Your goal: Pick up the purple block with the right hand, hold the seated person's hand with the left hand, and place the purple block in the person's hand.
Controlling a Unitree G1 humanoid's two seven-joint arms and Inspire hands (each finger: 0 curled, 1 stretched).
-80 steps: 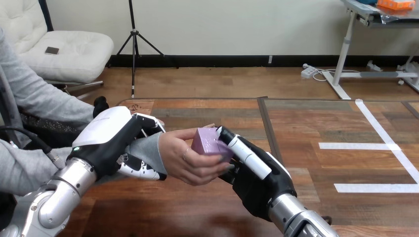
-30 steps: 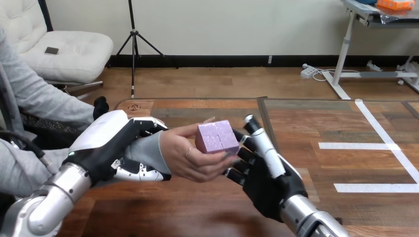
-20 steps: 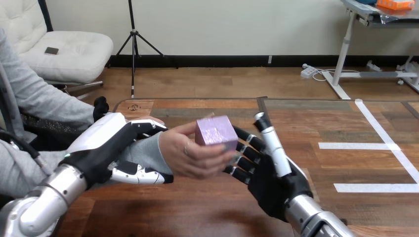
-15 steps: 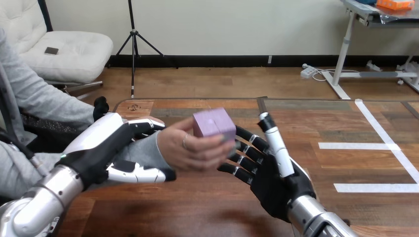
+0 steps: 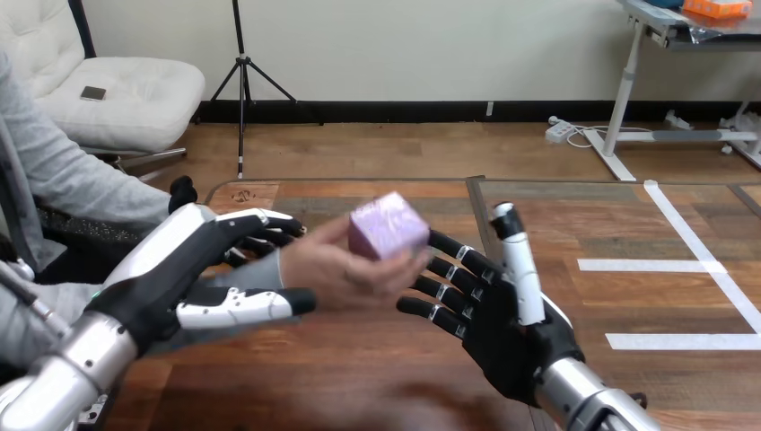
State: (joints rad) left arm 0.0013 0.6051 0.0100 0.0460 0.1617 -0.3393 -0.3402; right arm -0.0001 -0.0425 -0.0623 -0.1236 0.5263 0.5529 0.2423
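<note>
Nearest, low at right: right hand (image 5: 501, 328), palm turned toward the person, fingers spread wide and holding nothing, tips just beside the person's hand (image 5: 345, 267) above the table (image 5: 628, 269). Low at left: left hand (image 5: 166, 283), fingers and thumb near straight, with the person's wrist (image 5: 260, 271) lying between them; a loose bracket, no clamp seen. Farther in: purple block (image 5: 388, 226), tilted, gripped in the person's fingertips, apart from both robot hands. Judgement: placing looks done, step 3 of 3. Next move calls for both hands to back away slowly, the left clearing the sleeve without snagging.
</note>
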